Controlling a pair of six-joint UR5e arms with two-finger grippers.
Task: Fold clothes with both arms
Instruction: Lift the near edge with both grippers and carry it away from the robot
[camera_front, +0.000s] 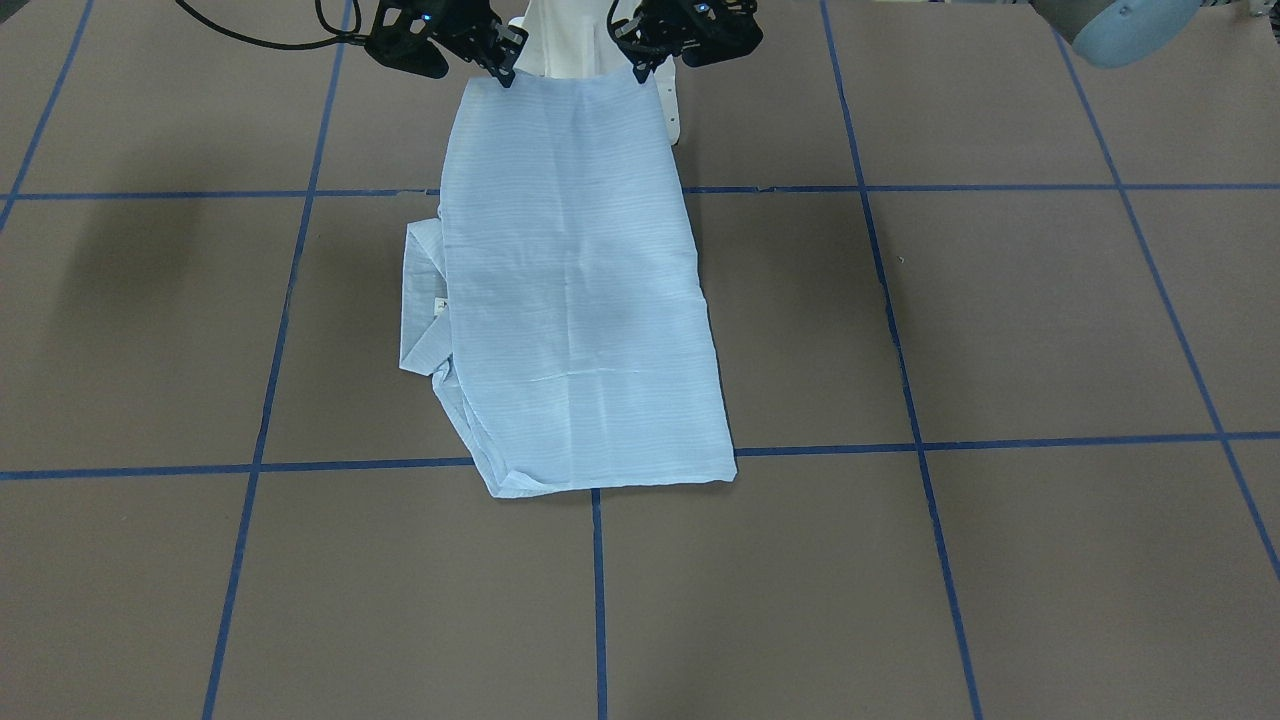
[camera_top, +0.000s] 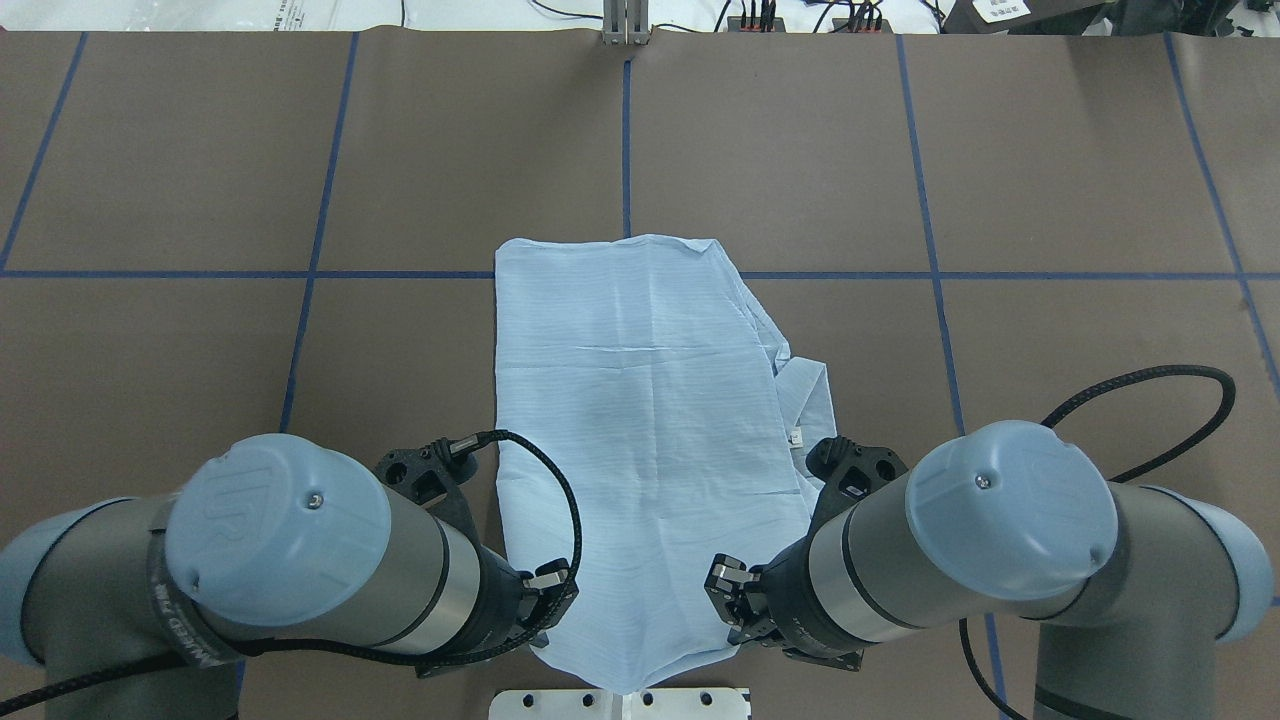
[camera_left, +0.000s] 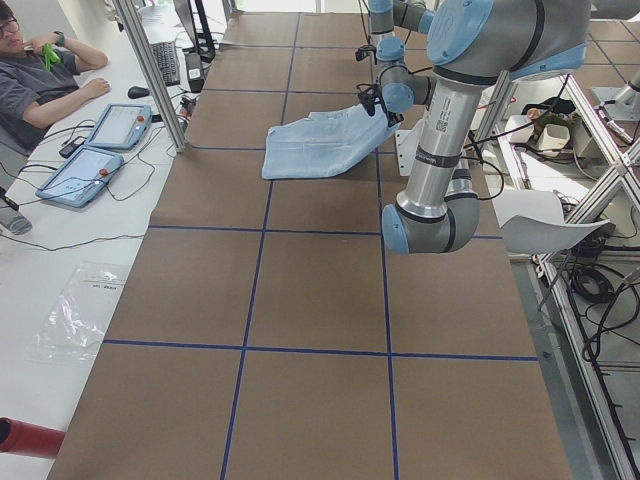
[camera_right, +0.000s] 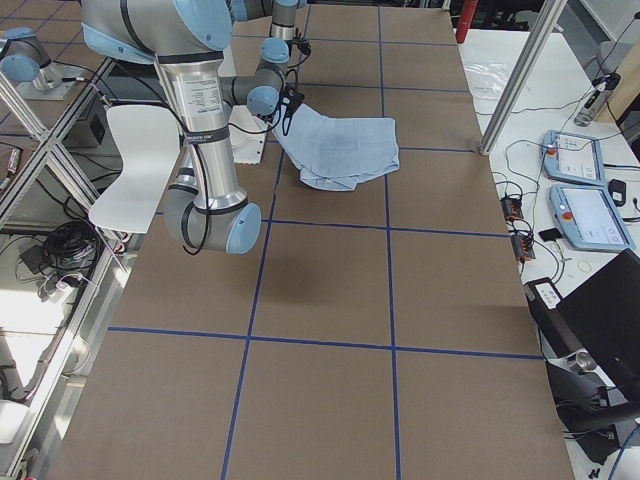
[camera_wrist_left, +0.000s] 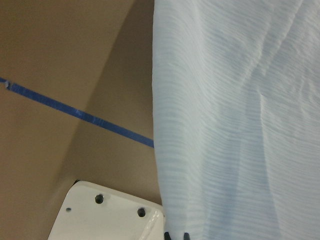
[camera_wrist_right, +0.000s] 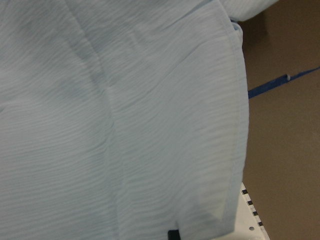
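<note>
Overhead exterior: brown tabletop (camera_top: 200, 150) with a blue tape grid. The left arm (camera_top: 300, 560) and right arm (camera_top: 980, 550) both reach in toward the centre from the robot's side.

The light-blue striped shirt (camera_top: 640, 400) sits mid-tabletop, folded to one long narrow panel. Its far end lies flat across a tape line, and its near end is raised off the surface above the white base plate (camera_top: 620, 703). The collar (camera_top: 805, 385), with the neck label, pokes out on the robot's right side of the panel.

Handling (judged): thin, light, limp cloth. It will sag between hold points, crease readily and drag easily over the tabletop. It is best taken at the two corners of the near hem and kept level and lightly taut.

Left fingers (camera_front: 640, 68): closed to a pinch on the hem corner at their side.
Right fingers (camera_front: 505, 72): likewise pinched on the other corner — the hem spans between the two.

Wrist views show only dark fingertips at the bottom frame edge, with cloth falling away from them.
</note>
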